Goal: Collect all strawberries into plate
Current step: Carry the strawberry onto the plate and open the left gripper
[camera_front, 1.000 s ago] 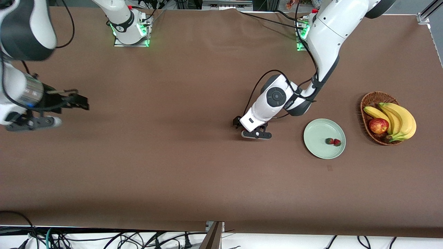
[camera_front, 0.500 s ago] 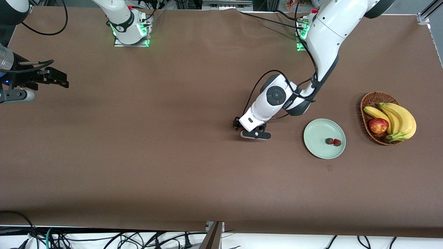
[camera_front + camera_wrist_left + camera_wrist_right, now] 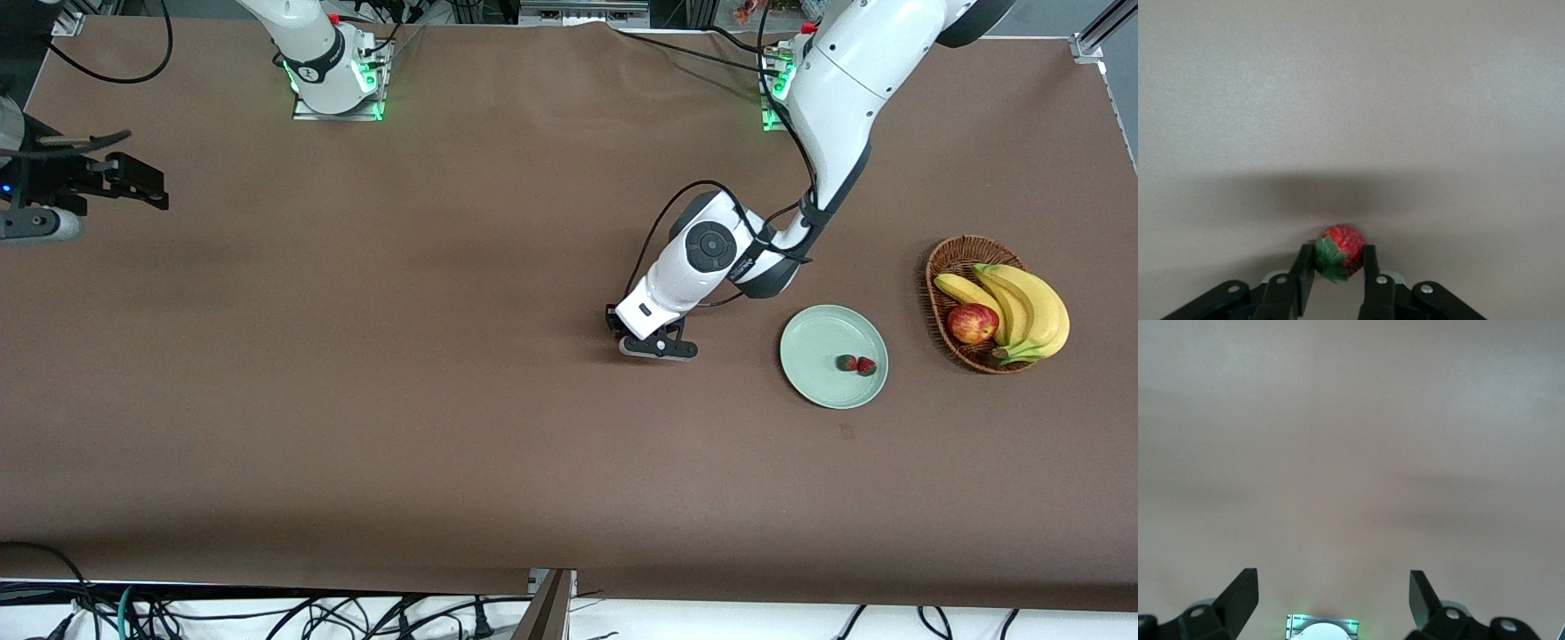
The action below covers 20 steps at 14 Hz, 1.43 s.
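Left wrist view: my left gripper (image 3: 1338, 263) pinches the last tiny red strawberry (image 3: 1340, 252) down on the brown table (image 3: 400, 400). Next I judge a lift and carry to the round mint-green plate (image 3: 818, 342), toward the left arm's end, where two small red berries (image 3: 856, 364) lie. My right gripper (image 3: 1333, 595) waits spread wide over the right arm's end.

We are finding no text, label, brand, number or sign that can be read in any of the views. We are seeing only a small dark mark on the left arm's (image 3: 751, 267) white casing, too small to make out.
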{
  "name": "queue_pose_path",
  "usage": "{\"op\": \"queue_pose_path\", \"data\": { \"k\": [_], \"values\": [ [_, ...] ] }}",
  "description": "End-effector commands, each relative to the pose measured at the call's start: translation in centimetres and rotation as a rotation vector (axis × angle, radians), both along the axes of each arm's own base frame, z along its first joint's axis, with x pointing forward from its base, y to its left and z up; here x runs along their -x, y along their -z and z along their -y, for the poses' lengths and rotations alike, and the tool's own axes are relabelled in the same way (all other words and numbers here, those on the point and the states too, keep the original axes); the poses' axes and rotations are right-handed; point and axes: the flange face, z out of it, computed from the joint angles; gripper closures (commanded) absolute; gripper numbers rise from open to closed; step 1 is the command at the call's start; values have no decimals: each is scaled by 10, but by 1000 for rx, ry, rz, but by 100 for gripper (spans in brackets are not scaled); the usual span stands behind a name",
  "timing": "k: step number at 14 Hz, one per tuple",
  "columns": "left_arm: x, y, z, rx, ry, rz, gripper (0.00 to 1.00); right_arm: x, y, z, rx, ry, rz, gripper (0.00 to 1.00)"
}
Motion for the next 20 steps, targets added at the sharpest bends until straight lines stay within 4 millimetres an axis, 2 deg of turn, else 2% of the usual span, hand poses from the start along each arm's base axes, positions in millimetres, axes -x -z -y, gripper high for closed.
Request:
{"op": "queue_pose_path", "data": {
  "k": [1, 3, 5, 6, 9, 12, 14, 15, 16, 17, 20],
  "values": [
    [-14, -13, -28, -40, 50, 13, 83, 4, -12, 5, 13, -7, 30, 0],
    [-32, -33, -63, -84, 106, -8, 84, 6, -16, 10, 10, 5, 38, 0],
    [-51, -55, -109, -123, 167, -33, 84, 2, -8, 14, 11, 9, 18, 0],
    [-57, -59, -133, -142, 206, -64, 83, 0, -11, 14, 10, 9, 24, 0],
    [-63, -60, -198, -175, 320, -208, 83, 0, -14, 15, 16, 9, 33, 0],
    [-71, -61, -248, -160, 370, -238, 82, -1, -14, 12, 18, 7, 35, 0],
    [-83, -59, -288, -131, 431, -210, 64, -1, -14, 11, 18, 10, 35, 0],
    [-89, -57, -299, -119, 462, -200, 60, -1, -14, 13, 15, 7, 35, 0],
    [-91, -59, -300, -114, 493, -188, 53, -1, -14, 13, 16, 7, 33, 0],
    [-92, -59, -300, -111, 500, -188, 1, -1, -14, 13, 16, 8, 36, 0],
    [-91, -59, -299, -111, 501, -190, 0, -4, -10, 11, 17, 13, 32, 0]
  ]
}}
